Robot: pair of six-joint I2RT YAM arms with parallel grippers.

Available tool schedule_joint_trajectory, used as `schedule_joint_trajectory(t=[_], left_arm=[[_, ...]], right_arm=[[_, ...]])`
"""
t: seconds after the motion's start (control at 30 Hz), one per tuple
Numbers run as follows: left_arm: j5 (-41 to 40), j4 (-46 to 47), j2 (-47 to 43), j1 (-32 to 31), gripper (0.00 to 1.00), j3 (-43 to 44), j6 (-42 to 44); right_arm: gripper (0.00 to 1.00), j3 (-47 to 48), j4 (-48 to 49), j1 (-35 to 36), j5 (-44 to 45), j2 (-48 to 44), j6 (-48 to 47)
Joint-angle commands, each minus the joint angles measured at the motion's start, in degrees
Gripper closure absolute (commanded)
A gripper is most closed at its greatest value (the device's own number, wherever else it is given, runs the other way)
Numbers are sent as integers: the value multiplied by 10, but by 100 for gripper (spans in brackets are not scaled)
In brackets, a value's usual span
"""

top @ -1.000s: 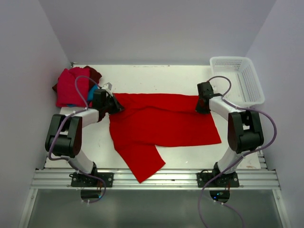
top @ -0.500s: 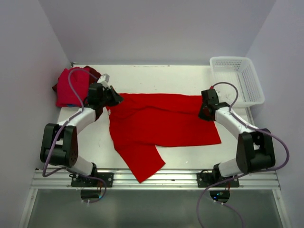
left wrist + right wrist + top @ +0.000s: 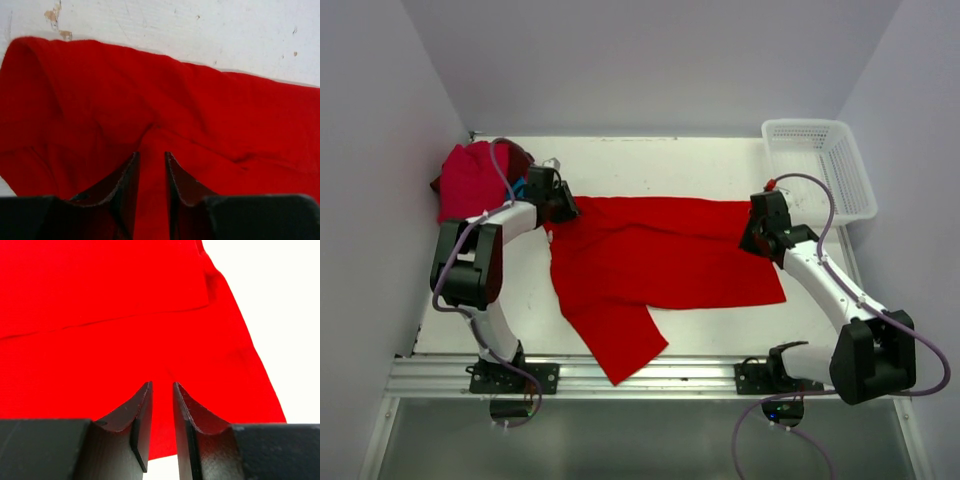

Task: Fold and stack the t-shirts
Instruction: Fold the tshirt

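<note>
A: Progress?
B: We note a folded stack (image 3: 470, 182) at the bench's (image 3: 650, 160) far left. The red shirt (image 3: 660, 265) lies mid-bench, looking half folded; finishing and stacking it remain.
A: Tools, basket?
B: Left tool (image 3: 151, 165) and right tool (image 3: 162, 395) are narrowly parted over the shirt, gripping nothing. In the basket (image 3: 820, 135) we see nothing.

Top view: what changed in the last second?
The right arm's elbow swung out toward the near right while the right gripper slid slightly nearer along the right edge of the red shirt. The left gripper edged a little farther away at its far left corner. Both jaws now stand slightly parted. The shirt, folded stack and basket stayed put.
</note>
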Motion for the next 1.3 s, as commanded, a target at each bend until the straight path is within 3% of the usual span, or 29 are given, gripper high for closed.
schedule_joint_trajectory(t=[0.0,0.67,0.87,1.13,1.27], left_arm=[[-30,-21,-10,-16,69,1,11],[-91,4,5,-21,72,-10,32],[-84,28,-8,-25,72,-12,44],[-35,32,38,-33,71,9,60],[-24,32,46,-39,82,10,62]], right_arm=[[72,-4,-5,4,2,-10,1],[71,-9,-3,4,3,-17,-3],[71,-8,-3,4,3,-15,-4],[71,-5,0,5,2,-9,-5],[72,-5,1,5,3,-9,-6]])
